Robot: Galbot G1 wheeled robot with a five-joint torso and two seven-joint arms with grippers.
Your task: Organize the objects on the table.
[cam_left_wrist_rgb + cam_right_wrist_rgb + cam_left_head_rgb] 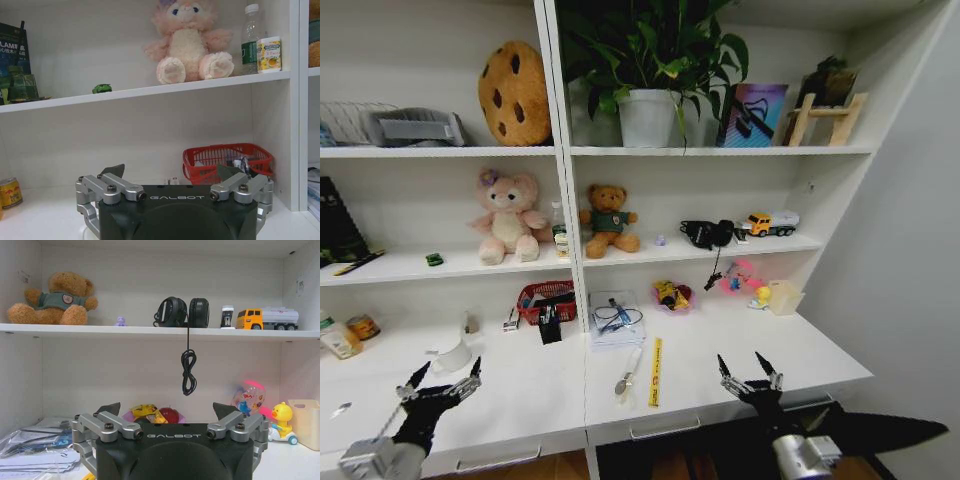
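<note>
Both grippers hover well above the front edge of the white table [740, 345], each open with nothing between the fingers: left gripper [442, 383] [172, 172], right gripper [750, 370] [166, 410]. A yellow ruler [656, 372] and a silver spoon-like tool [625, 378] lie between them. Behind these is a bagged stack of papers [615, 320] [35, 445]. A tiny green toy car [435, 259] [102, 88] sits on the lower shelf, with a green-labelled clear bottle [558, 228] [251, 40] further along.
A red basket [547, 298] [227, 160], a pink bowl of toys [672, 295] [150, 415], a duck toy [281, 420] and a beige cup [783, 297] line the back of the table. A can [363, 326] stands far left. Headphones [182, 312] dangle a cord.
</note>
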